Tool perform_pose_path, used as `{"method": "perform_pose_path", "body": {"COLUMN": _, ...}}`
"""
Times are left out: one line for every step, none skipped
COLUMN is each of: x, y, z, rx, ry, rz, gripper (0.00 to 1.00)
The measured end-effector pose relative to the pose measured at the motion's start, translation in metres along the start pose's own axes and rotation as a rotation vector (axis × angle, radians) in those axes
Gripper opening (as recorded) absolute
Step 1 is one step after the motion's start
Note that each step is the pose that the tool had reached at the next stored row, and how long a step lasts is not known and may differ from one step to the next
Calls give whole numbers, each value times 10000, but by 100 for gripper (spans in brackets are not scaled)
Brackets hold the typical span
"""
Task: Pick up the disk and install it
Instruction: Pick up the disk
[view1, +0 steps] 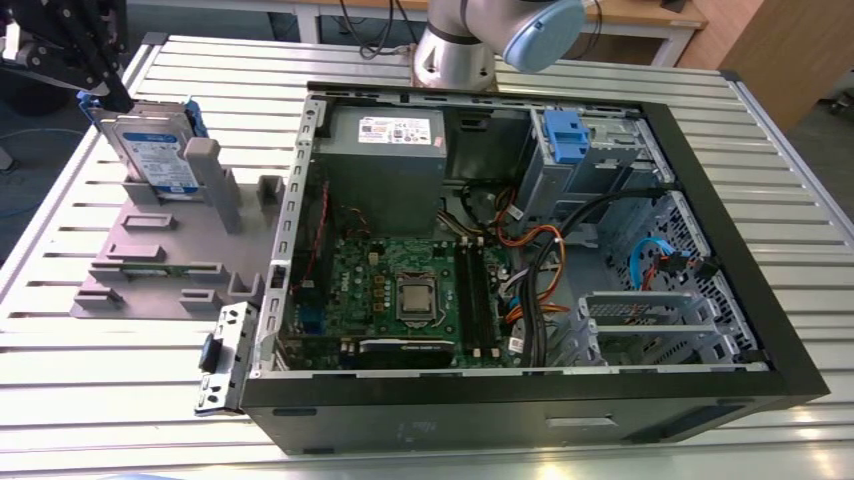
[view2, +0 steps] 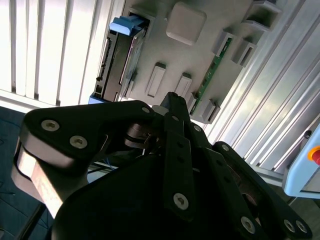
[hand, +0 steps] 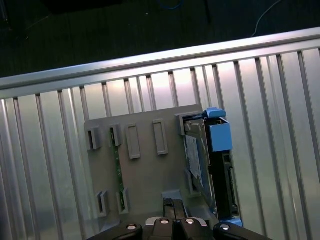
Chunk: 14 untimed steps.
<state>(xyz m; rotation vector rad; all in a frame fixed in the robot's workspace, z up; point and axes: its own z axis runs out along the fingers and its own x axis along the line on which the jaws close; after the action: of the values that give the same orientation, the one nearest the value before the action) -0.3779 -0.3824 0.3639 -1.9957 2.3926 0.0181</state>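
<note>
Not picked up yet: the disk (view1: 150, 150) stands upright in the grey stand (view1: 134, 245), close under the hand (view2: 170, 100), which is pinched narrow and holding nothing. The computer case (view1: 747, 250) sits well apart from the hand.

Stand posts (view1: 203, 172) right nxt to disk (view1: 150, 150)

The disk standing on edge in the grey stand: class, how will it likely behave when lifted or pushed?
Probably stiff: the disk looks like a flat metal slab in a blue bracket. Being metal, it is likely heavy for its size. Standing on edge between posts of the grey stand, it may jam or tip if pushed sideways.
</note>
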Motion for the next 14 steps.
{"method": "perform_pose_path", "body": {"x": 0, "y": 0, "z": 0, "rx": 0, "ry": 0, "rz": -9, "gripper": 11}}
{"method": "perform_pose_path", "body": {"x": 0, "y": 0, "z": 0, "rx": -1, "ry": 0, "rz": -19, "gripper": 11}}
{"method": "perform_pose_path", "body": {"x": 0, "y": 0, "z": 0, "rx": -1, "ry": 0, "rz": -29, "gripper": 11}}
{"method": "perform_pose_path", "body": {"x": 0, "y": 0, "z": 0, "rx": -1, "ry": 0, "rz": -39, "gripper": 11}}
{"method": "perform_pose_path", "body": {"x": 0, "y": 0, "z": 0, "rx": -1, "ry": 0, "rz": -49, "gripper": 11}}
{"method": "perform_pose_path", "body": {"x": 0, "y": 0, "z": 0, "rx": -2, "ry": 0, "rz": -59, "gripper": 11}}
{"method": "perform_pose_path", "body": {"x": 0, "y": 0, "z": 0, "rx": -2, "ry": 0, "rz": -69, "gripper": 11}}
{"method": "perform_pose_path", "body": {"x": 0, "y": 0, "z": 0, "rx": -2, "ry": -1, "rz": -78, "gripper": 11}}
{"method": "perform_pose_path", "body": {"x": 0, "y": 0, "z": 0, "rx": -2, "ry": -1, "rz": -89, "gripper": 11}}
{"method": "perform_pose_path", "body": {"x": 0, "y": 0, "z": 0, "rx": -3, "ry": 0, "rz": -99, "gripper": 11}}
{"method": "perform_pose_path", "body": {"x": 0, "y": 0, "z": 0, "rx": -3, "ry": 0, "rz": -108, "gripper": 11}}
{"method": "perform_pose_path", "body": {"x": 0, "y": 0, "z": 0, "rx": -4, "ry": 0, "rz": -118, "gripper": 11}}
{"method": "perform_pose_path", "body": {"x": 0, "y": 0, "z": 0, "rx": -3, "ry": -1, "rz": -128, "gripper": 11}}
{"method": "perform_pose_path", "body": {"x": 0, "y": 0, "z": 0, "rx": -4, "ry": -1, "rz": -137, "gripper": 11}}
